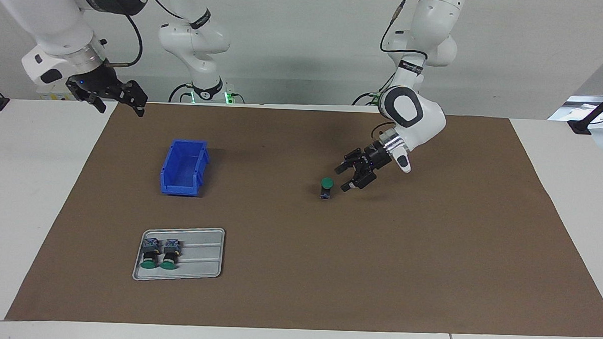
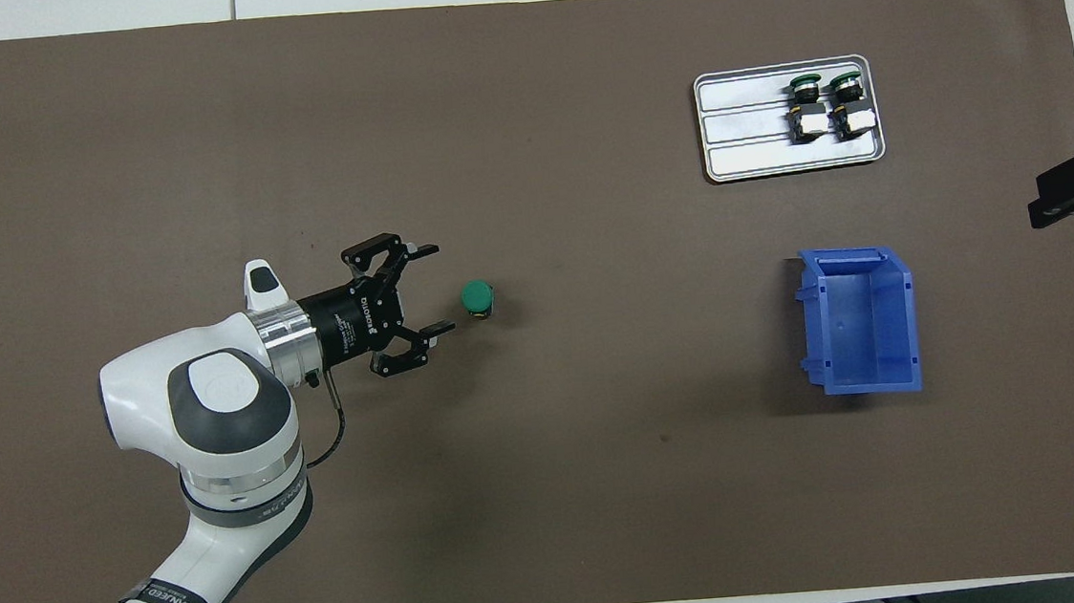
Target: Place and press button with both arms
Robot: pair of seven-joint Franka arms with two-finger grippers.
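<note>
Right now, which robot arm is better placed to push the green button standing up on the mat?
Probably the left: its open pincer sits right beside the upright button. The right pincer waits up over the table's edge.

A brown paper-like mat [image 1: 298, 269] covers most of the white desk [image 1: 24, 205]. On it, toward the right pincer's [image 1: 118, 100] end, an open blue plastic bin [image 1: 183, 167] stands empty. Farther from that pincer lies a flat grey metal tray [image 1: 198, 256] carrying two green-capped push-button switches [image 1: 159, 255] side by side.
</note>
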